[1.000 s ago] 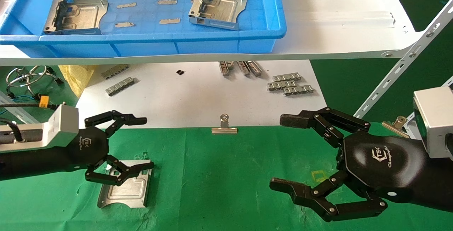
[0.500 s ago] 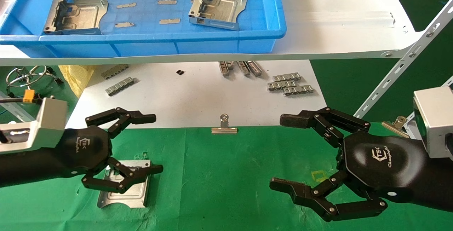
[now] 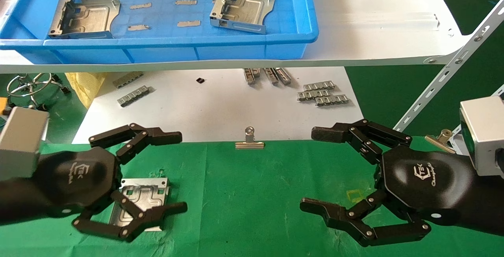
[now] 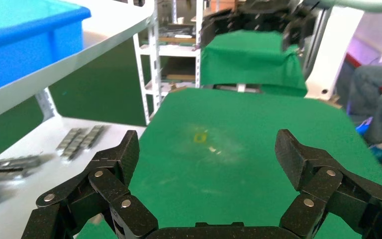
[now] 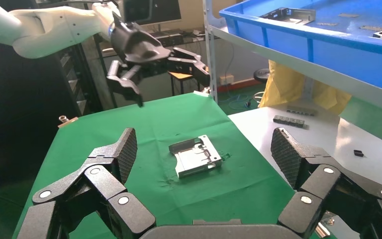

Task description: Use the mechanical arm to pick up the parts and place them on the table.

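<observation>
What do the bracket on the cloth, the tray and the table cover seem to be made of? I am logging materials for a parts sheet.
Bracket: looks like stamped sheet metal, bare silver-grey with a dull sheen, folded flanges and an embossed recess. Blue tray: probably moulded plastic, judging by its uniform colour, smooth walls and rolled rim. Table cover: woven-looking green fabric, matte and wrinkled, held by a metal binder clip.

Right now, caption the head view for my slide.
Left pincer open above a sheet-metal bracket on the green cloth table; right pincer open, empty.
</observation>
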Robot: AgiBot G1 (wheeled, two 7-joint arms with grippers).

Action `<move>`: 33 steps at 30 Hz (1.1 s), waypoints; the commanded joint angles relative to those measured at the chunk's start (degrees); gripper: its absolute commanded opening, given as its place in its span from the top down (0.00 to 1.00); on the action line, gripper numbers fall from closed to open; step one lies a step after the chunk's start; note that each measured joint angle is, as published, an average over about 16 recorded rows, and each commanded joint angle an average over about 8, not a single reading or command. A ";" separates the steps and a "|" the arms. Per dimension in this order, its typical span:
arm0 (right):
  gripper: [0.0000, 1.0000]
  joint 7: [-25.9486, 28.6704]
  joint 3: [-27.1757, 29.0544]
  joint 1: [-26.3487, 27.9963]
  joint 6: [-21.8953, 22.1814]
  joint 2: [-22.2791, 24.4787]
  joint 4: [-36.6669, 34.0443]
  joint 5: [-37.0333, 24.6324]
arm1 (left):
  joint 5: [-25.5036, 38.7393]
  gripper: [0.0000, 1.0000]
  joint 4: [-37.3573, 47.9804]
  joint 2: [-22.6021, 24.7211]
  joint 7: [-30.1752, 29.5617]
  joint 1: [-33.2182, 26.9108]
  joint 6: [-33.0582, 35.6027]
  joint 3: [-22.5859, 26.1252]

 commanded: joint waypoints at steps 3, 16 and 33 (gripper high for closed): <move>0.00 0.00 0.00 0.00 0.00 0.00 0.00 0.00 | -1.06 0.00 -4.41 -0.81 -3.23 2.21 -0.40 -2.34; 0.00 0.00 0.00 -0.01 0.02 0.01 -0.01 0.01 | -2.98 0.00 -11.83 -2.18 -7.97 5.89 -1.06 -6.26; 0.00 0.00 0.00 -0.01 0.02 0.01 -0.01 0.01 | -2.51 0.00 -10.16 -1.88 -7.27 5.10 -0.96 -5.38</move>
